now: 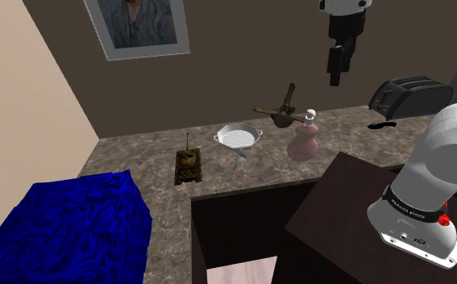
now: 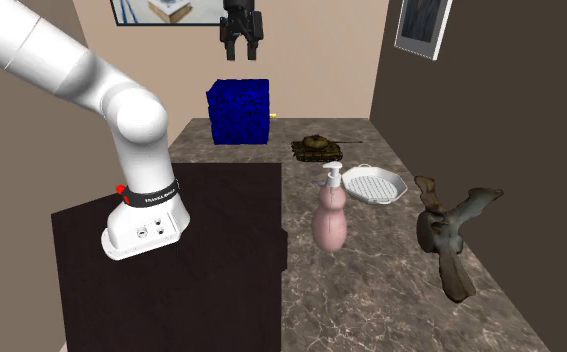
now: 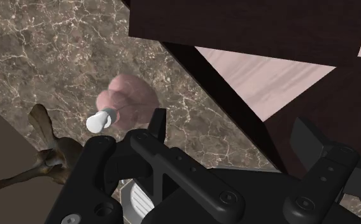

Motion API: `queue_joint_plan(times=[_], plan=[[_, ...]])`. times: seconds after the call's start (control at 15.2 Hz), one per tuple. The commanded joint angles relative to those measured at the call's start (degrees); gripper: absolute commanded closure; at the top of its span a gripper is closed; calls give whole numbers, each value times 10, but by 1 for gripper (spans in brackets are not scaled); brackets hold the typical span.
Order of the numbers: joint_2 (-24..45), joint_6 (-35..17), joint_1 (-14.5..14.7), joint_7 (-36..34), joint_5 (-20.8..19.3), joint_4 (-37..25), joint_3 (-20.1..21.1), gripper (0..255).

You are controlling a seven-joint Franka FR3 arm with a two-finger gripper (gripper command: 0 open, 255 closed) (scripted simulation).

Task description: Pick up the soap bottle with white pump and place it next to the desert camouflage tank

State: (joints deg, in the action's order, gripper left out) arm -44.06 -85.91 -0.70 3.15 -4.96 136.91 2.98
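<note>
The pink soap bottle (image 1: 304, 139) with a white pump stands upright on the marbled counter (image 1: 138, 153), between a white strainer and the dark stand. The small camouflage tank (image 1: 188, 164) sits further toward the shoulder view's left, beyond the strainer. My black gripper (image 1: 337, 64) hangs high above the counter, open and holding nothing. In the wrist view the gripper (image 3: 233, 137) looks down with its fingers wide apart, and the bottle (image 3: 131, 102) lies below, just beyond one fingertip (image 3: 157, 122). The second exterior view shows the bottle (image 2: 330, 215), the tank (image 2: 317, 148) and the gripper (image 2: 239, 45).
A white strainer pan (image 1: 238, 137) lies between bottle and tank. A brown propeller-shaped object (image 1: 281, 111) stands behind the bottle. A black toaster (image 1: 408, 95) sits at the back right. A blue block (image 1: 65, 226) lies past the tank. The dark stand (image 2: 201, 260) borders the counter.
</note>
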Motion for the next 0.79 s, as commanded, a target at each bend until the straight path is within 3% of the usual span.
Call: queue_joint_plan(times=[0.0,0.73], plan=[[0,0,0,0,0,0,0,0],[125,-187,-36,102,-61,53,-103,0]])
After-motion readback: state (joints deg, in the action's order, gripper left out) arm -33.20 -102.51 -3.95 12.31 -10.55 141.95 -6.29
